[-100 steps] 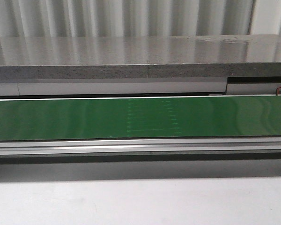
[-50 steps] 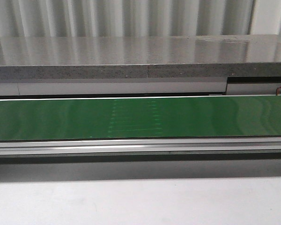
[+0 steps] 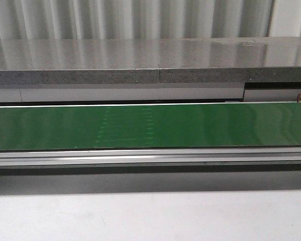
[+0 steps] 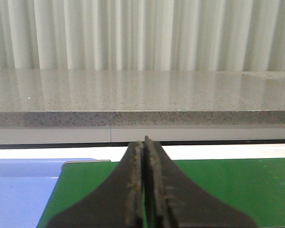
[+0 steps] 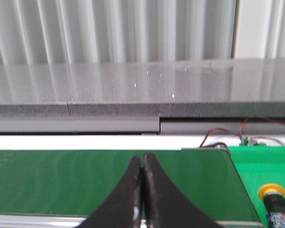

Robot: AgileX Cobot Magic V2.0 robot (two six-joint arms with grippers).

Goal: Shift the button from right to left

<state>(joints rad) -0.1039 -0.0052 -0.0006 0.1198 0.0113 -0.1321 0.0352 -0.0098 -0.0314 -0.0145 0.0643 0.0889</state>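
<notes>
The button [image 5: 275,202] shows only in the right wrist view: a yellow round cap on a black collar over a blue block, on a bright green surface beside the belt's end, off to one side of my right gripper. My right gripper [image 5: 142,159] is shut and empty over the green conveyor belt [image 5: 61,180]. My left gripper [image 4: 143,142] is shut and empty over the belt [image 4: 237,185] near its other end. Neither gripper nor the button shows in the front view.
A green conveyor belt [image 3: 215,125] runs across the front view, with a faint stitched seam [image 3: 125,125]. Behind it are a grey speckled ledge [image 3: 150,63] and corrugated wall. A blue surface [image 4: 19,190] lies past the belt's end. Red wires [image 5: 223,133] sit behind the button.
The faint seam on the belt has moved left across the front view; the belt is running leftward. Nothing else differs.
</notes>
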